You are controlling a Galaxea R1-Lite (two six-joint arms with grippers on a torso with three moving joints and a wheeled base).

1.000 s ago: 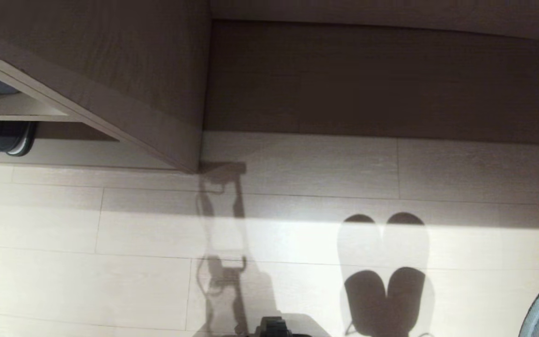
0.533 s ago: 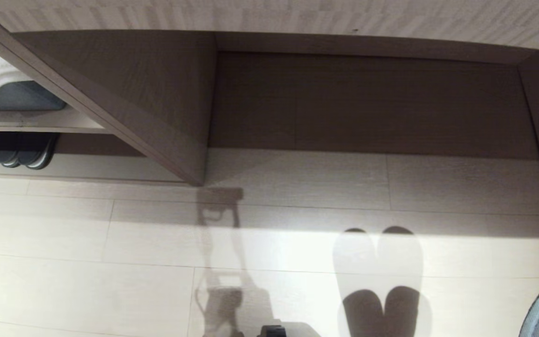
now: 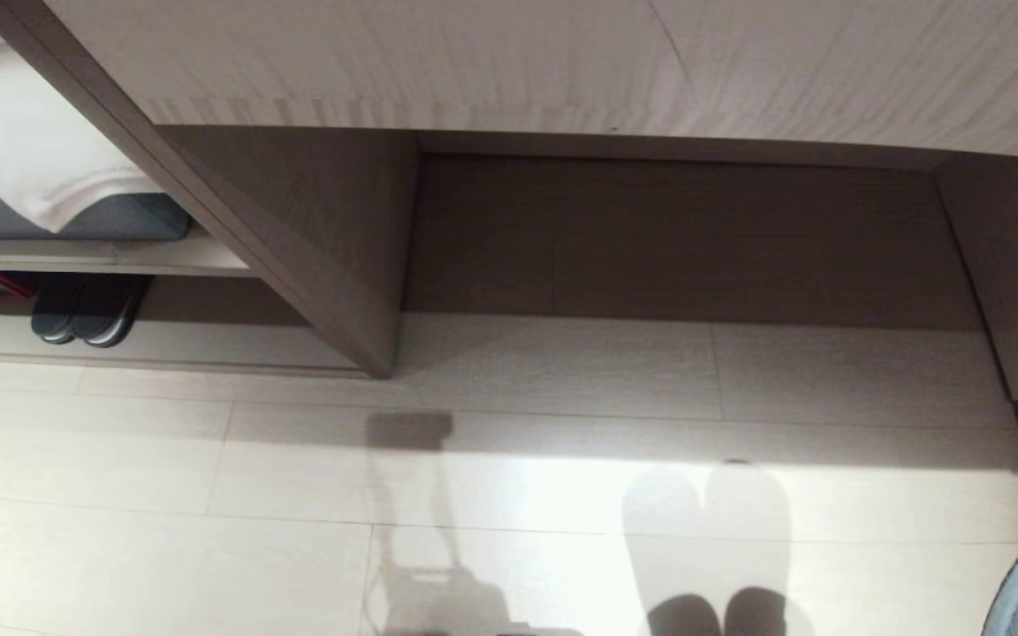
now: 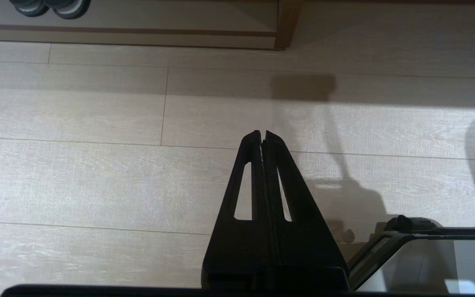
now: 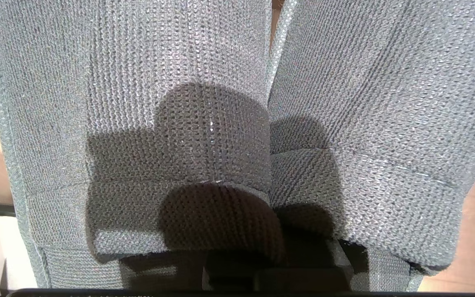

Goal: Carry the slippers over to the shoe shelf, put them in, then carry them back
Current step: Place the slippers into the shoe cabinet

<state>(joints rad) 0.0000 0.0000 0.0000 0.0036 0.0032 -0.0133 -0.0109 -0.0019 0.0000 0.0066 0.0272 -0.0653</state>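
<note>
A: Where are the slippers [image 5: 237,123] sitting right now?

B: They are hanging from the right gripper [image 5: 237,268], filling nearly the whole right wrist view, two grey-blue knit uppers side by side. The jaws are pinched almost fully together, apparently on the straps near the bottom centre of that frame. In the head view only their paired shadow is showing, at the lower right.

A: And the left gripper [image 4: 263,134]?

B: It is pointing at the pale floor [image 4: 97,173], fingers pressed together with nothing between them.

A: What is worrying you from here?

B: The grip is looking thin; one slipper could be slipping loose while the robot is moving. The wide alcove in the middle of the head view is also tempting, and setting them there would be the wrong place.

A: So where is the shoe shelf [image 3: 164,349]?

B: At the left edge of the head view, its pale base board carrying a blacker pair of slippers [image 3: 85,311]. Above it, a ledge is holding a grey cushion [image 3: 58,216] with a white cloth [image 3: 41,150] draped over it.
</note>
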